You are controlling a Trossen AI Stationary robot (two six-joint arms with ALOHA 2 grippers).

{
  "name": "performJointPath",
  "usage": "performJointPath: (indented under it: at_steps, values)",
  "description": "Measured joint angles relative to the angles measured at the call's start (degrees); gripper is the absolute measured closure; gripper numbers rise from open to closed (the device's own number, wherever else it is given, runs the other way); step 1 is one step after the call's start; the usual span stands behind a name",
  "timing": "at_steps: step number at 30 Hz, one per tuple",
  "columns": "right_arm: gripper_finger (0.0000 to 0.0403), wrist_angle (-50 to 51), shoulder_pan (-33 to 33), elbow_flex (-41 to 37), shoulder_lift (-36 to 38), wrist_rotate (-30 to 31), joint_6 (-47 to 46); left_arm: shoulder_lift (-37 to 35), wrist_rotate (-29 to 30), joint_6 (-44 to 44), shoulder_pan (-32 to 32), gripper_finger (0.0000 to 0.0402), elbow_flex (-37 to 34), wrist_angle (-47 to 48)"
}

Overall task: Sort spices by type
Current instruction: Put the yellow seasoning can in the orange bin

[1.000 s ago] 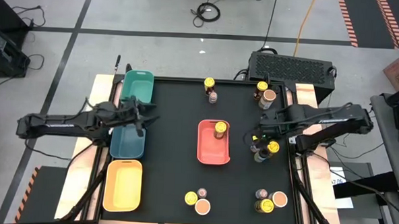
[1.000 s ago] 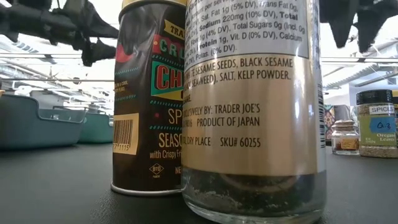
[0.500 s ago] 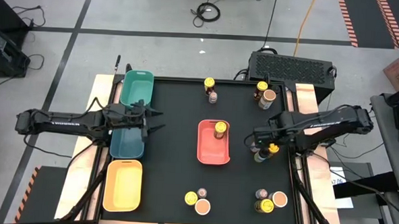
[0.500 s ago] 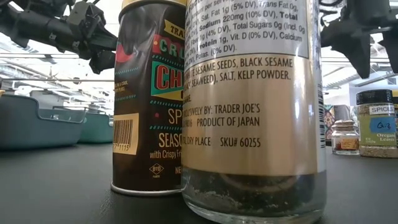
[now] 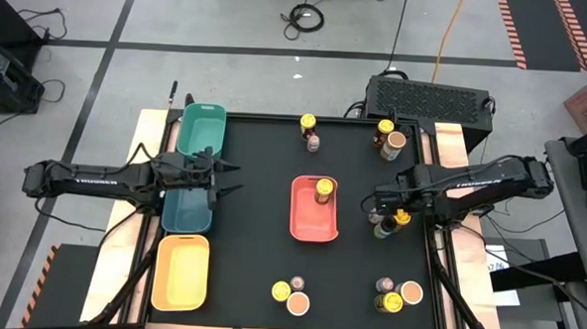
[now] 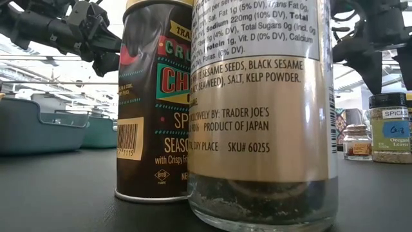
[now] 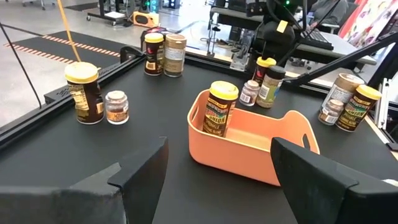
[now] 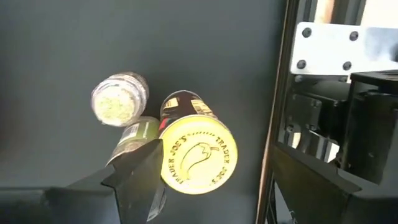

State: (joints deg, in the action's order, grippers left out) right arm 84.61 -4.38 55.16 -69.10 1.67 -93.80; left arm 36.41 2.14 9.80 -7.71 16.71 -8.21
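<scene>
Spice jars stand in clusters on the black table. A yellow-lidded jar (image 5: 402, 217) (image 8: 198, 155) stands by the right edge with a clear-topped small jar (image 8: 118, 99) and a dark-lidded one (image 8: 134, 138) beside it. My right gripper (image 5: 379, 203) (image 8: 214, 157) hovers open over them, a finger on either side of the yellow lid, touching nothing. Another yellow-lidded jar (image 5: 323, 190) (image 7: 222, 107) stands upright in the coral tray (image 5: 311, 225). My left gripper (image 5: 231, 178) (image 7: 217, 180) is open above the teal tray (image 5: 185, 211), pointing at the coral tray.
Green tray (image 5: 201, 129) and yellow tray (image 5: 181, 271) lie along the left edge. More jars stand at the far edge (image 5: 308, 123) (image 5: 389, 134) and the near edge (image 5: 290, 295) (image 5: 397, 294). Two near jars (image 6: 257, 109) fill the low view. A black frame rail (image 8: 280, 93) borders the right side.
My right gripper has come down toward the jars by the right edge, staying open. My left gripper has dropped a little over the teal tray and turned toward the coral tray, then kept still. No jar has moved.
</scene>
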Motion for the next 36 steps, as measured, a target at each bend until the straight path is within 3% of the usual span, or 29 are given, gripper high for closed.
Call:
performJointPath:
  at_steps: [15,36]
  values:
    - [0.0112,-7.9,0.0,-5.6,2.5,-0.1,-1.1,0.0,0.0,-0.1,0.0,0.0116,0.0,0.1]
    - [0.0112,-8.1,-0.2,-5.6,2.5,-2.4,-6.3,0.0,0.0,-0.2,0.0,0.0116,0.0,0.2]
